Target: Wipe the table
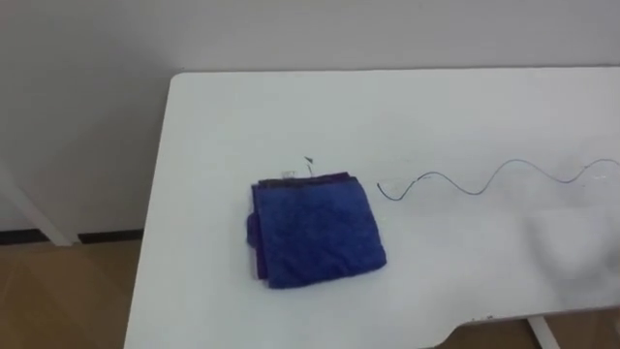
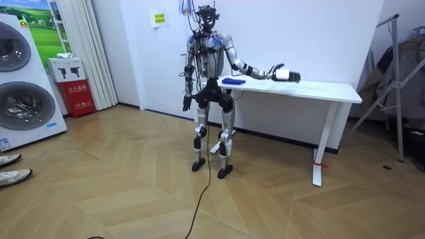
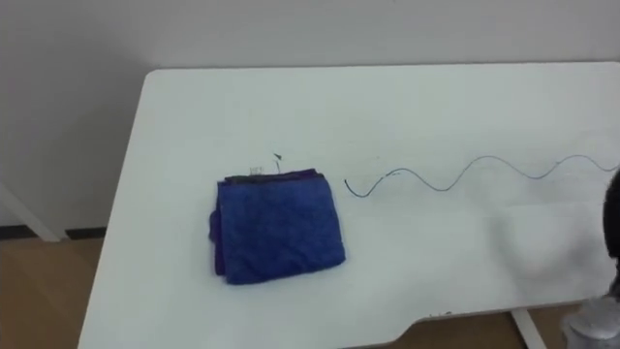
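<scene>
The blue cloth (image 1: pixel 315 231) lies folded on the white tabletop (image 1: pixel 465 116), toward its left end and closer to the near edge than the far one. It is grasped by neither hand. A thin wavy line (image 1: pixel 484 181) is drawn on the tabletop from just right of the cloth outward to the right.

The right hand (image 2: pixel 285 76) is held out above the tabletop, well to the right of the cloth. Whether its fingers are released or clenched cannot be told. The left hand (image 2: pixel 187 103) hangs at the robot's side, and its fingers are released.

With the hand so far off, the cloth may be nudged rather than caught. If it is pressed at one corner only, the folded layers may be dragged open or bunched, and the line smeared rather than lifted. A sweep toward the near edge could carry the cloth off the tabletop. Because the robot is stationed at the left end, the line's right end may be hard to reach.

Nothing is seen lying between hand and cloth. A washing machine (image 2: pixel 23 109) and a red box (image 2: pixel 78 89) are placed at the room view's left and a metal stand (image 2: pixel 392 79) at its right, all well apart from the work.
</scene>
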`<state>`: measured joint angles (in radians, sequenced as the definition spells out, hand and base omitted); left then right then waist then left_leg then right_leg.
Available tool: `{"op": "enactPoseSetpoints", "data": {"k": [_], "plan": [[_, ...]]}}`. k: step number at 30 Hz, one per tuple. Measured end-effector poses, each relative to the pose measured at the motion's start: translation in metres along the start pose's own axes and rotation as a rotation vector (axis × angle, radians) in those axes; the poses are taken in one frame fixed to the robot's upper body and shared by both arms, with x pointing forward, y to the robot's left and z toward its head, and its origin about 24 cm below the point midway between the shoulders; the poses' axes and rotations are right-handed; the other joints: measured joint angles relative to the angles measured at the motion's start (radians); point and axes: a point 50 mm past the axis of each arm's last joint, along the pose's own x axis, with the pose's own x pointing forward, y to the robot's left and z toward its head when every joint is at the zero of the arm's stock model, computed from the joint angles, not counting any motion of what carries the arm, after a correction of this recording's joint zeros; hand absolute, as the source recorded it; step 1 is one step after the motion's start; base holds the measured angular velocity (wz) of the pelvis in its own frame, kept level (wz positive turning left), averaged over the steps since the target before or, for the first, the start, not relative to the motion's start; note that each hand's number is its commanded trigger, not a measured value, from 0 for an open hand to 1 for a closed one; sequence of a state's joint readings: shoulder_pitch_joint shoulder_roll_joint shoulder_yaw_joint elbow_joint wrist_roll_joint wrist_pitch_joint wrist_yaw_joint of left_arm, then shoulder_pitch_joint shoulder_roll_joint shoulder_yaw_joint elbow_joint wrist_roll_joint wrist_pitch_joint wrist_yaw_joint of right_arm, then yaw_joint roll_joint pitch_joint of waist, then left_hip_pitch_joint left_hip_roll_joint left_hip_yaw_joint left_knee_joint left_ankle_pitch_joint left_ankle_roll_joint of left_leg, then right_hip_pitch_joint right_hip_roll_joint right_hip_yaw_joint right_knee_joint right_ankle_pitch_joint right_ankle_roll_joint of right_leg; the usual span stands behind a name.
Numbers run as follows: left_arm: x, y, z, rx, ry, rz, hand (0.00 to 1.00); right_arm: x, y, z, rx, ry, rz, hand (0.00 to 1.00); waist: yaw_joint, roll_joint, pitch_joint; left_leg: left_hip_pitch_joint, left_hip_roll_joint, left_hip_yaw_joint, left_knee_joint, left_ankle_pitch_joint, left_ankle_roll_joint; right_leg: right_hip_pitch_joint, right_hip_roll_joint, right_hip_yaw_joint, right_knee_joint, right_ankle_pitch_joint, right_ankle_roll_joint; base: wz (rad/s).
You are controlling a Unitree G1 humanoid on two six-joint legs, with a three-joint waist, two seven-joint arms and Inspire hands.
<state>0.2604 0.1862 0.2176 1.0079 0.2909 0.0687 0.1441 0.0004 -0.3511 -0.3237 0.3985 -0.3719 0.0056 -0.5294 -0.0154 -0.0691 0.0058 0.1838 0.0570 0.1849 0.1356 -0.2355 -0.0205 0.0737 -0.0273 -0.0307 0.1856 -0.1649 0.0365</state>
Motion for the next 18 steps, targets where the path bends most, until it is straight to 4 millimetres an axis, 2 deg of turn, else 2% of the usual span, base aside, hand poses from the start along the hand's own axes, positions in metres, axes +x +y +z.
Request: {"op": "enactPoseSetpoints", "data": {"k": [3,4,7,10,13,16,18], "plan": [[0.0,-0.002,0.003,0.014,-0.022,-0.008,0.0,0.001,0.002,0.027,-0.013,-0.139,-0.002,0.0,0.024,-0.014,0.0043,-0.001,0.0,-0.003,0.0,0.0,0.0,0.001,0.0,-0.003,0.0,0.0,0.0,0.02],[-0.001,-0.003,0.001,0.028,-0.019,-0.013,0.0,0.001,0.004,0.038,-0.023,-0.186,-0.003,0.0,0.035,-0.011,0.0067,-0.002,0.0,-0.003,0.0,0.0,0.0,0.003,-0.001,-0.003,0.0,0.0,0.0,0.0],[-0.001,-0.005,0.001,0.038,-0.017,-0.021,0.0,-0.004,0.009,0.062,-0.043,-0.308,0.016,0.0,0.052,-0.013,0.005,-0.003,0.0,-0.004,0.0,0.0,0.0,-0.002,-0.001,-0.005,0.0,0.0,0.0,0.01],[-0.001,-0.006,0.001,0.047,-0.02,-0.026,0.0,-0.01,0.014,0.087,-0.049,-0.43,0.03,0.0,0.058,-0.003,0.0025,-0.009,0.0,-0.018,0.001,0.0,0.0,-0.001,-0.003,-0.015,0.0,0.0,0.0,0.11],[-0.001,-0.01,0.007,0.052,-0.036,-0.038,0.0,-0.014,0.022,0.097,-0.089,-0.492,0.058,0.0,0.065,0.011,-0.0068,-0.015,0.0,-0.03,0.003,0.0,0.0,0.0,-0.004,-0.034,0.0,0.0,0.0,0.12],[-0.003,-0.015,0.014,0.055,-0.067,-0.047,0.0,-0.024,0.031,0.108,-0.103,-0.553,0.114,0.0,0.081,0.019,-0.0067,-0.019,0.001,-0.029,0.003,0.001,0.0,-0.002,-0.004,-0.039,0.0,0.0,0.0,0.0],[-0.003,-0.018,0.018,0.066,-0.081,-0.056,0.0,-0.031,0.037,0.114,-0.099,-0.582,0.158,0.0,0.095,0.017,-0.0059,-0.018,0.002,-0.03,0.003,0.001,-0.001,-0.001,-0.004,-0.041,0.0,0.0,0.0,0.0]]}}
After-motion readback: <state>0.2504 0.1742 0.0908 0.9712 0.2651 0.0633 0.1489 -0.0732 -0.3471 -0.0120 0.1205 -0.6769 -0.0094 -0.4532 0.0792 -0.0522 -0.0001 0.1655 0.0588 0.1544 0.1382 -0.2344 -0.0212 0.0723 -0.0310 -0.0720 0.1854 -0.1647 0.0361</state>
